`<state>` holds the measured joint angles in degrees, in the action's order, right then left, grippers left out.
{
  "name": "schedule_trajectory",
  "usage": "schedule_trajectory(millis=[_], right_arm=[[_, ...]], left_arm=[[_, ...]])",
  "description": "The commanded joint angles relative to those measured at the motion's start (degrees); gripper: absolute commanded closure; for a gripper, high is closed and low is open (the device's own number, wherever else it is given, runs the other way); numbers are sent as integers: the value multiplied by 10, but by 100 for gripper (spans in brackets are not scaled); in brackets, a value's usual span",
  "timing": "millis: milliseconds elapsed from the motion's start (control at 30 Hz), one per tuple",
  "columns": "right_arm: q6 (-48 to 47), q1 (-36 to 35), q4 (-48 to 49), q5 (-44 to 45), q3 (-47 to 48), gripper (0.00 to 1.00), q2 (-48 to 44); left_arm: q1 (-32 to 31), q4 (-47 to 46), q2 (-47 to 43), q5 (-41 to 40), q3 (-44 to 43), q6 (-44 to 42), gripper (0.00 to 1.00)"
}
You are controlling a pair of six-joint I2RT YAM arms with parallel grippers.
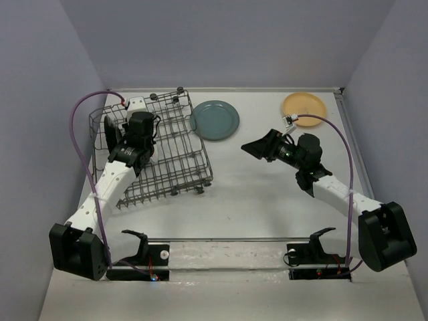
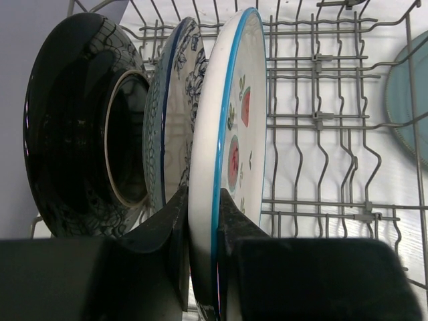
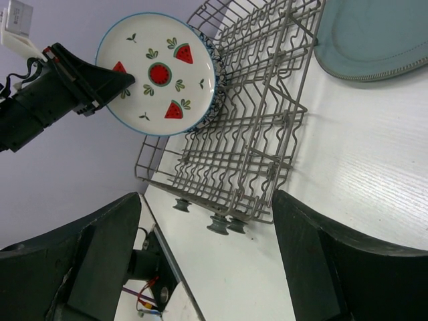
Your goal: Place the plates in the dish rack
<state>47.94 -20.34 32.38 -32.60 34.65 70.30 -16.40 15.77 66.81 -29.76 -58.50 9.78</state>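
The round white plate with red watermelon slices and a blue rim (image 2: 231, 134) stands on edge at the left end of the grey wire dish rack (image 1: 177, 154). Its painted face looks toward the unfilled rows of tines. Its back sits close to the blue-and-white floral plate (image 2: 170, 114), and the black-rimmed plate (image 2: 73, 120) stands beyond that. All three are upright and roughly parallel.

The left gripper (image 2: 200, 200) is clamped on the watermelon plate's rim, one finger on each face, so the plate rises straight away from the hand with its flat plane in line with the fingers. Those fingers hide the part of the rim they hold (whether the plate already sits between tines cannot be told from the wrist view). That is the relation letting go depends on. I judge the plate should bear on the wires before the fingers part, or it may tip onto the floral plate.

The right gripper (image 1: 249, 147) hangs spread and empty over the white table (image 1: 267, 207), well apart from the rack. The plain teal plate (image 1: 214, 120) lies flat just beside the rack's far right corner, and the plain yellow-orange plate (image 1: 304, 105) lies farther right. Both are nearer the right arm.
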Motion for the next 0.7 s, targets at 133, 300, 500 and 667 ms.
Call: schedule_trajectory(millis=[133,300,500,667], right_arm=[[-12,-1,18,7,-6,16,-7],[-11,-1,18,4,-6,16,-3],[-12,-1,18,3,-6,16,-5],[-13,-1,18,4,-6,16,-6]], left_arm=[[-1,-86,22,-74,-15,-27,94],[-2,-91,50,-86,-15,-29,94],[-2,-96,75,-94,-19,-29,94],[-2,-101,93,-90,-15,-28,94]])
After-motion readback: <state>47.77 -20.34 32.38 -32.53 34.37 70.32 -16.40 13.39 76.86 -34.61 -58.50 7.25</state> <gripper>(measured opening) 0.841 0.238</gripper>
